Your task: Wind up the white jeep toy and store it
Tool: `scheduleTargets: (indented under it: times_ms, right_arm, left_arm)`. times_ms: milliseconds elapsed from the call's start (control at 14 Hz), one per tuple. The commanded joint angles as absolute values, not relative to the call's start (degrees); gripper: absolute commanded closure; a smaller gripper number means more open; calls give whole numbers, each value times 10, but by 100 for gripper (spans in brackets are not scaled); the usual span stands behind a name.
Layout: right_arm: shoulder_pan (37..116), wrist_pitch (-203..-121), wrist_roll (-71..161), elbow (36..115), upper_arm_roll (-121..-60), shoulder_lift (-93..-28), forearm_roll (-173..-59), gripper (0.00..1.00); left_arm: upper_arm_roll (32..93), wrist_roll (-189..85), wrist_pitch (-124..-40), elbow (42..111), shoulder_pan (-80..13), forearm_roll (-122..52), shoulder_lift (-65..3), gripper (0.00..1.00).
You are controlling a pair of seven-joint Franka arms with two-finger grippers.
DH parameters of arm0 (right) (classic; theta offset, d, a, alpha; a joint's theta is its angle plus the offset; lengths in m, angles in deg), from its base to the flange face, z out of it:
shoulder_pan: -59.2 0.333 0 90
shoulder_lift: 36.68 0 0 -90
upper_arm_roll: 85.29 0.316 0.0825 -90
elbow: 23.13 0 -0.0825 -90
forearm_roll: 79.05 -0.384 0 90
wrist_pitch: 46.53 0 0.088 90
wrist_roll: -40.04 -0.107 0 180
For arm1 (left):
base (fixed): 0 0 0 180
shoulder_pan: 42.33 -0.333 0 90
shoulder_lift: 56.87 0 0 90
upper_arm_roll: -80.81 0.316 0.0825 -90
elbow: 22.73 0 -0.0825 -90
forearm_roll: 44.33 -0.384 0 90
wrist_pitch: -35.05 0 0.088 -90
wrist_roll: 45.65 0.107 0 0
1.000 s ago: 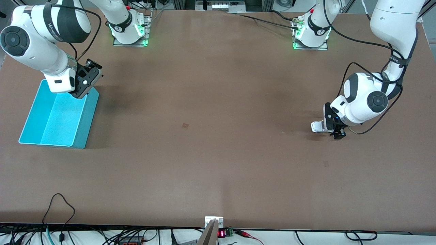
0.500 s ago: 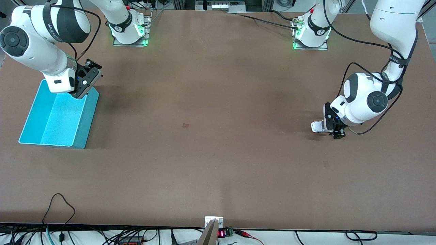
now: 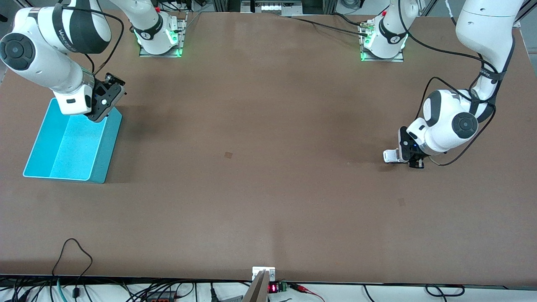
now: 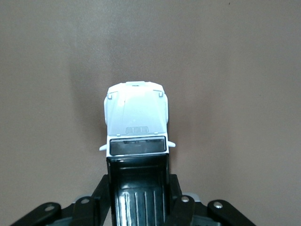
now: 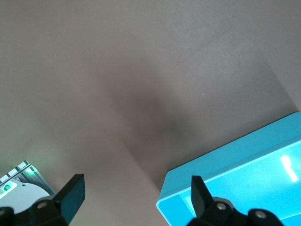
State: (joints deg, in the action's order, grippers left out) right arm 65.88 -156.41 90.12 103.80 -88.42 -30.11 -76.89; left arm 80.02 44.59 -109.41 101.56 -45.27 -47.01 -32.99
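One small white plastic jeep toy [image 4: 136,123] with black rear roof panel, on the brown table, clamped at its rear between left gripper [image 4: 138,197] fingers. Right gripper [image 5: 134,190] spread wide, holding nothing, over cyan bin [image 5: 244,165] corner.

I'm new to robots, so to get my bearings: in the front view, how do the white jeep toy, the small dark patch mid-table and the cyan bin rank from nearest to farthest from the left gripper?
1. White jeep toy, clamped in the left gripper.
2. Small dark patch, mid-table.
3. Cyan bin, at the right arm's end, under the open right gripper.

Jeep [image 4: 136,117] glossy plastic; table [image 3: 268,188] matt brown.
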Motion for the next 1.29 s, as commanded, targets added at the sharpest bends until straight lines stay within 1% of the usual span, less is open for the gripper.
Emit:
scheduleTargets:
  times_ms: [0,71,429,571,786,1000,1214]
  right_arm:
    - [654,-1558,913,1027,-885,-307,-764,0]
    - [654,-1558,913,1027,-885,-308,-764,0]
    - [654,-1558,916,1027,-885,-308,-764,0]
    - [653,-1558,930,1026,-885,-311,-764,0]
    - [653,-1558,934,1026,-886,-313,-764,0]
    - [653,-1558,935,1026,-886,-313,-764,0]
    - [653,-1559,942,1026,-886,-314,-764,0]
  left_arm:
    - [798,457,-1097,1012,-455,-473,-328,59]
    - [798,457,-1097,1012,-455,-472,-328,61]
    - [798,456,-1096,1011,-455,-472,-328,63]
    - [798,451,-1097,1011,-454,-471,-328,69]
    - [798,450,-1096,1003,-454,-472,-328,80]
    - [798,450,-1096,1002,-454,-471,-329,83]
    - [798,450,-1096,1002,-454,-471,-328,83]
